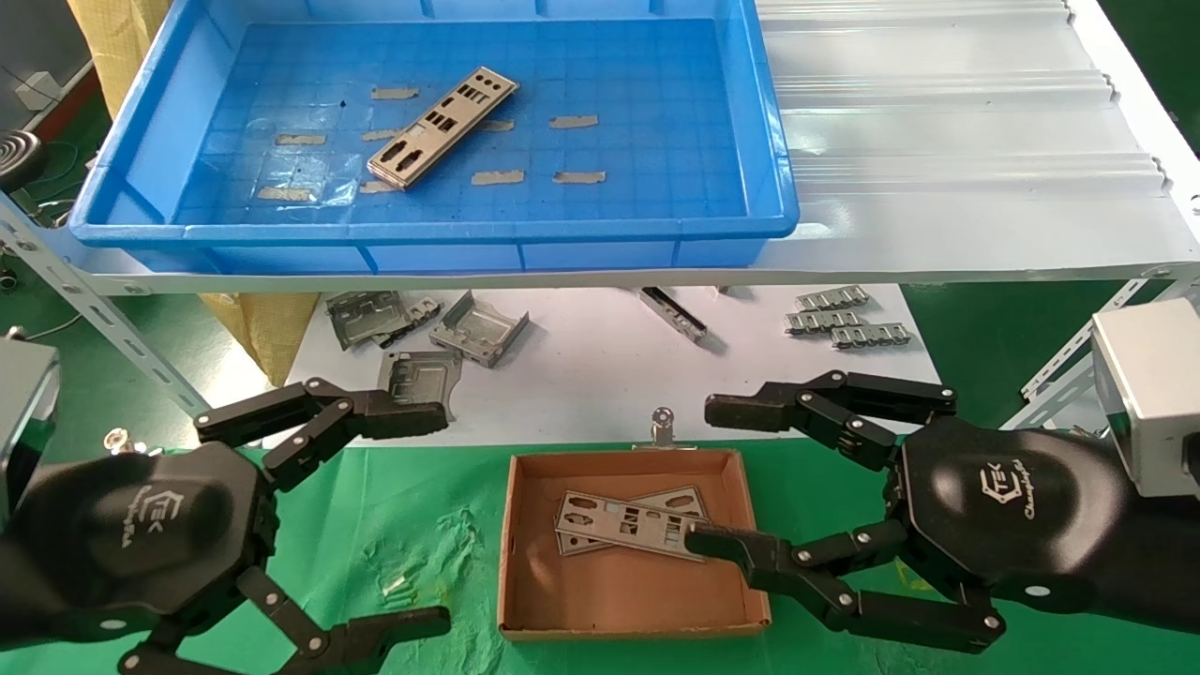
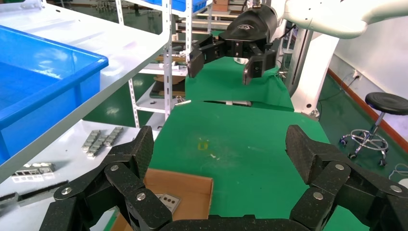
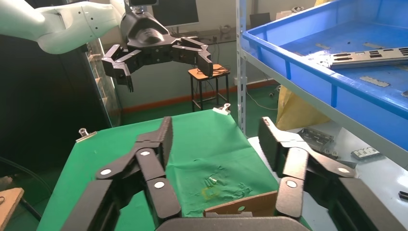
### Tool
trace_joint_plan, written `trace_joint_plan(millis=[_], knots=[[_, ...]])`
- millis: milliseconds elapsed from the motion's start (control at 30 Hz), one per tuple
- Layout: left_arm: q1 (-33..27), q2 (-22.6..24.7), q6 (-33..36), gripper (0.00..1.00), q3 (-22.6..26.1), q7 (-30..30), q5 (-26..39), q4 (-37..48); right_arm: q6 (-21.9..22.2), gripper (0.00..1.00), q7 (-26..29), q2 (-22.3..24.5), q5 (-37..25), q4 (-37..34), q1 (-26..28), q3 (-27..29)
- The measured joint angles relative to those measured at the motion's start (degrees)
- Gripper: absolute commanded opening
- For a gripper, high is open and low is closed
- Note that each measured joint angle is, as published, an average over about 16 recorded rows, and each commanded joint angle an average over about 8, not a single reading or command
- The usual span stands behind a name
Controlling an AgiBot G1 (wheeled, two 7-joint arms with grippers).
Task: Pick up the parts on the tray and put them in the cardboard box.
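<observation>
Two parts [image 1: 630, 523] are seen lying in the cardboard box [image 1: 525, 553]; the right tool [image 1: 717, 478] is spread wide above them, empty. One part [image 1: 442, 127] is left on the tray [image 1: 600, 230]. A reach up there is called for next. The left tool [image 1: 427, 520] is held wide beside the box.

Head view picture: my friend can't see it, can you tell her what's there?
Two open black robot grippers, left and right, hover beside a small cardboard box holding two metal plates on a green cloth. Behind, one more plate lies in a big blue tray on a shelf.
</observation>
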Motion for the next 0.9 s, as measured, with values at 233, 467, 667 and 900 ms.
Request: trace_joint_plan(millis=[233,467,667,900], knots=[[0.00,0.00,0.00,1.00,0.00,0.00,0.00,0.00,0.00,0.00,0.00,0.00,0.00,0.00,0.00,0.00],[0.00,0.00,0.00,1.00,0.00,0.00,0.00,0.00,0.00,0.00,0.00,0.00,0.00,0.00,0.00,0.00],[-0.04,0.02,-0.09,1.00,-0.04,0.00,-0.02,0.01,0.00,0.00,0.00,0.00,0.00,0.00,0.00,0.00],[-2.35,1.15,-1.89,1.00,0.02,-0.48,0.81,0.71,0.00,0.00,0.00,0.00,0.00,0.00,0.00,0.00]])
